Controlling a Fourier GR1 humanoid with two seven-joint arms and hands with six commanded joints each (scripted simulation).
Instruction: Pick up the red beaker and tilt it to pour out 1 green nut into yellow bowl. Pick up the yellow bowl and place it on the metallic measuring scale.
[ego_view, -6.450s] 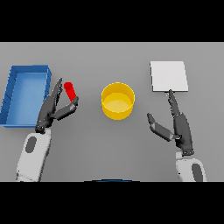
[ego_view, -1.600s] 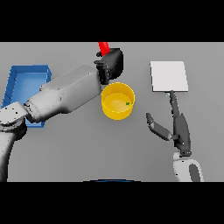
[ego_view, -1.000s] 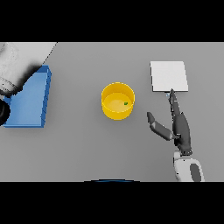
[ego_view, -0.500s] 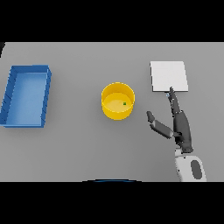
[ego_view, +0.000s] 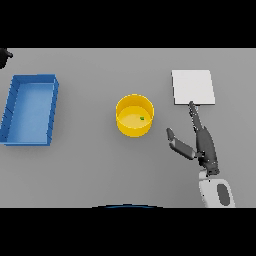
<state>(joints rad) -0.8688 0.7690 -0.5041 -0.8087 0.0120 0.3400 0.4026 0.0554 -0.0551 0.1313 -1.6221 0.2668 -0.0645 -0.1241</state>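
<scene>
Green nut (ego_view: 142, 118) in yellow bowl (ego_view: 131, 128); right hand (ego_view: 204, 145) beside

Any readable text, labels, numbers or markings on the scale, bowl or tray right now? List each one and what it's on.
None: no text shows anywhere in the head view.
Metallic measuring scale: plain pale top, no display or digits visible.
Yellow bowl: unmarked; only a green nut inside.
Blue tray: unmarked.
Right hand: no markings.
</scene>
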